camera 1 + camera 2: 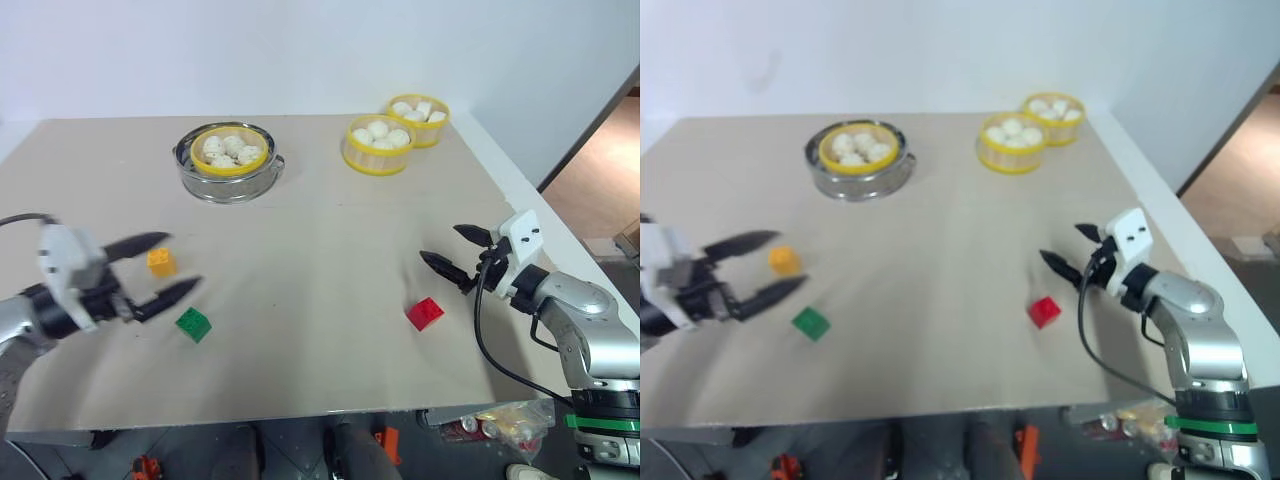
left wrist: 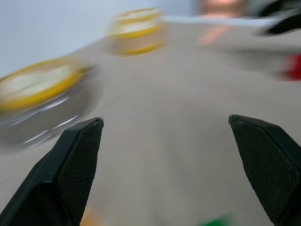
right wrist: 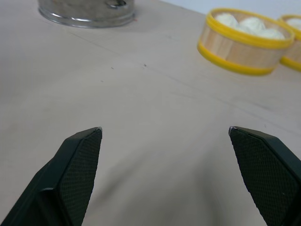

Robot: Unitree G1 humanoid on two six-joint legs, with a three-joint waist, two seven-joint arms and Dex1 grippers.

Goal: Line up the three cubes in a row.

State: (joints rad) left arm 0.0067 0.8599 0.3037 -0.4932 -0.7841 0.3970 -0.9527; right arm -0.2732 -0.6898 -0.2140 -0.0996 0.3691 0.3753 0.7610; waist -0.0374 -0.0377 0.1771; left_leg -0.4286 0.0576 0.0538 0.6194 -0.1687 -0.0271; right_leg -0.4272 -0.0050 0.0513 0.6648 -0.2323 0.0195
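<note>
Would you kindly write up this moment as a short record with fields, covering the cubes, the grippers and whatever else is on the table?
yellow-orange cube: on the table's left part, beside the left gripper's fingertips
green cube: nearer the front edge than the yellow-orange one, apart from it
red cube: on the right part, far from the other two
row: not formed
left gripper: open, empty
right gripper: open, empty, behind the red cube
far side: metal steamer and two yellow-rimmed baskets of white buns

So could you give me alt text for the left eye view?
Three small studded plastic cubes, yellow-orange, green and red, lie scattered on a beige table. The open left tool and right tool hover nearby.
</note>
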